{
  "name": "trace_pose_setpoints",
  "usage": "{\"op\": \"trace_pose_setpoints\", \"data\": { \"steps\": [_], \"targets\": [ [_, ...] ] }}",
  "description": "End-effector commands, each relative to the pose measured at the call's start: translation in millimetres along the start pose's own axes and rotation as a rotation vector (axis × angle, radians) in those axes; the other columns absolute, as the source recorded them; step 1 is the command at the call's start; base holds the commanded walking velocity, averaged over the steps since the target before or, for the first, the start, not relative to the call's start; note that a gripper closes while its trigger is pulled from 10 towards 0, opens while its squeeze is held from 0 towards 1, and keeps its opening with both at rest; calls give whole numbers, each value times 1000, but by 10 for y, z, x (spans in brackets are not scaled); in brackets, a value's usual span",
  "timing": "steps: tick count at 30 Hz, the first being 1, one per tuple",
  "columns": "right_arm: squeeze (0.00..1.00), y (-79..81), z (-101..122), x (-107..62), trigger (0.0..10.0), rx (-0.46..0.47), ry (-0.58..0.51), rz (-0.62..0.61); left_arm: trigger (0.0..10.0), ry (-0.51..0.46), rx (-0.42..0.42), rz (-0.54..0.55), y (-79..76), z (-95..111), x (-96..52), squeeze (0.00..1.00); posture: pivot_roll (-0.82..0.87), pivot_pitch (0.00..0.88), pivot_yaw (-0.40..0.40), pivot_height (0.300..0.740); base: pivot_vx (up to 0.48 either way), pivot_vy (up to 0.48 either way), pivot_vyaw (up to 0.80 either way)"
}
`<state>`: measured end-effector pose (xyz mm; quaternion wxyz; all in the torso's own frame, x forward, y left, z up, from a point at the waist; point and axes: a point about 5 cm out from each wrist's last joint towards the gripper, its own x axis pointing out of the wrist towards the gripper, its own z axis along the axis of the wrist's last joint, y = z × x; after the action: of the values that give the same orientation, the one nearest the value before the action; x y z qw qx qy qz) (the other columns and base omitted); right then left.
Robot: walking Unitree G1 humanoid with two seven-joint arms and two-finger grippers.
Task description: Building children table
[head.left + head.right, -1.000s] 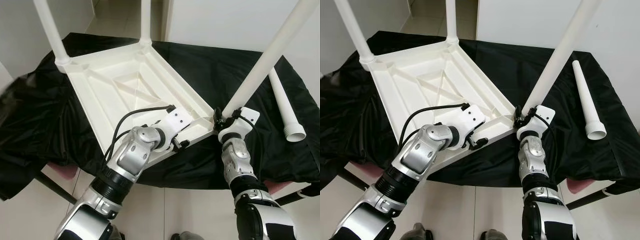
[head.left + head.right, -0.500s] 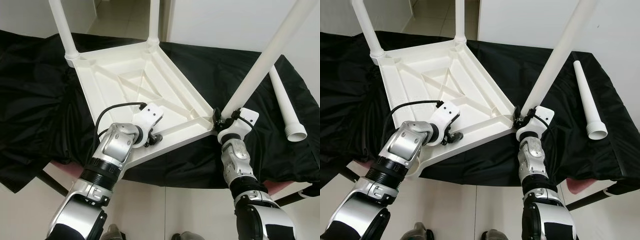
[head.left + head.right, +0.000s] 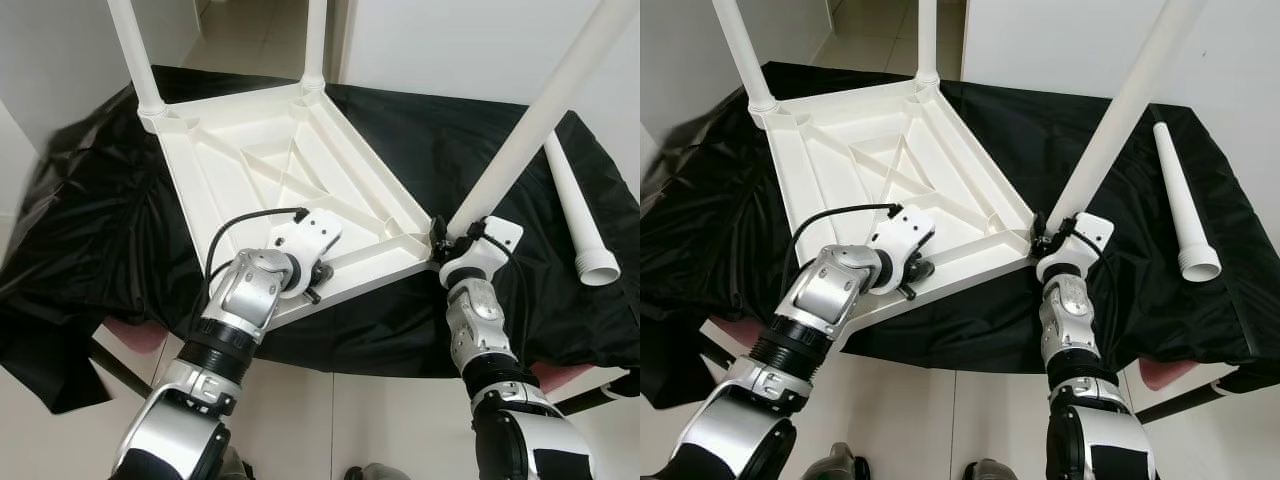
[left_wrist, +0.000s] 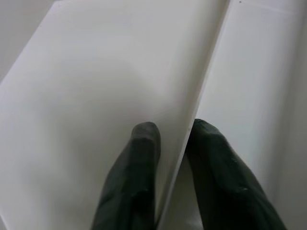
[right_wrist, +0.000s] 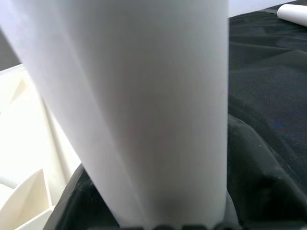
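**Third leg going in, fourth waiting**

Upside-down white tabletop (image 3: 270,175) lying on the black-draped counter (image 3: 90,230), near-left corner overhanging the front edge. Two legs already standing in the far corners: far-left leg (image 3: 132,50) and far-middle leg (image 3: 315,45). Third leg (image 3: 530,125) tilted, foot at the near-right corner socket, right claw (image 3: 440,235) clenched around its base; by the slant, probably not yet seated straight. Fourth leg (image 3: 575,215) lying loose on the cloth at the far right, well apart from the tabletop. Near-left corner without a leg. Roughly halfway by this reckoning: one leg to finish seating, one to fetch and fit, then presumably turning the table upright.

Left claw (image 3: 318,280) at the near rim of the tabletop, steadying it.

From the left wrist: two black fingers (image 4: 139,177) straddling the thin white rim wall, one on each side, slightly open, a detail too small to read from the head. From the right wrist: leg shaft close up between dark fingers (image 5: 254,163), plus ribbing inside the corner. Head views alone giving the overall count of legs.
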<state>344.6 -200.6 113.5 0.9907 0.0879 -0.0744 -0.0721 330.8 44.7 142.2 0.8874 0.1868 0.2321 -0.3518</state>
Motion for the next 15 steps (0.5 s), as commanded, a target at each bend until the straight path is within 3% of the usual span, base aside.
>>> {"op": "trace_pose_setpoints", "data": {
  "steps": [1, 8, 15],
  "targets": [
    [0, -19, -60, -66, 10000, 30, 6, 12, 0, -3, -3, 214, 67, -21, 17, 0, 28, 52, -11, 740, 0, 0, 0],
    [0, -66, -20, -223, 10000, 25, -68, 95, 0, -30, 0, 197, 29, 37, 36, 0, 25, 58, -14, 740, 0, 0, 0],
    [0, -131, 12, -333, 10000, 40, -108, 85, 0, -44, -7, 195, 11, 79, 44, 0, 20, 60, -13, 740, 0, 0, 0]
  ]
}}
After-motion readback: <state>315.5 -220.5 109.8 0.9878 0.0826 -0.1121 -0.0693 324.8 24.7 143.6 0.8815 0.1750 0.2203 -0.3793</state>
